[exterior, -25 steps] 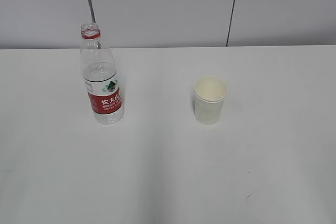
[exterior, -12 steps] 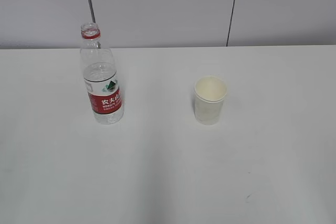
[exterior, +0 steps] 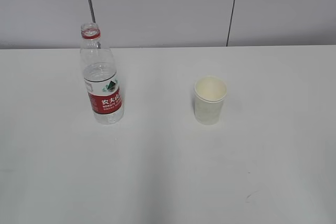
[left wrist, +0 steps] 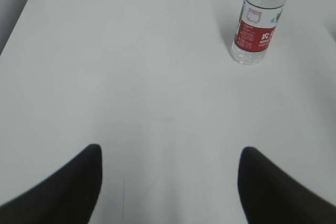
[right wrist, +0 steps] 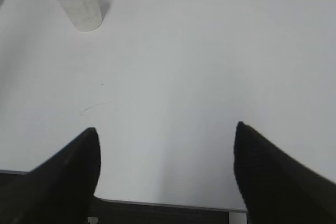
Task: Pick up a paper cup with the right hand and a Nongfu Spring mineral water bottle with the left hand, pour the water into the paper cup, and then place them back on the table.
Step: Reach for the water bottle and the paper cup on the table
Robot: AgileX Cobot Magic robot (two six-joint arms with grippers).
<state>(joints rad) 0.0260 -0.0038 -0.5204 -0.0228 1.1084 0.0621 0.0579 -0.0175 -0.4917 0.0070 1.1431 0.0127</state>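
Observation:
The Nongfu Spring bottle stands upright and uncapped on the white table at the left, partly filled with water. The paper cup stands upright to its right. Neither arm shows in the exterior view. In the left wrist view my left gripper is open and empty over bare table, with the bottle far ahead to the right. In the right wrist view my right gripper is open and empty above the table's near edge, with the cup far ahead to the left.
A grey panelled wall runs behind the table. Small dark scuffs mark the tabletop near the front right. The table's left edge shows in the left wrist view.

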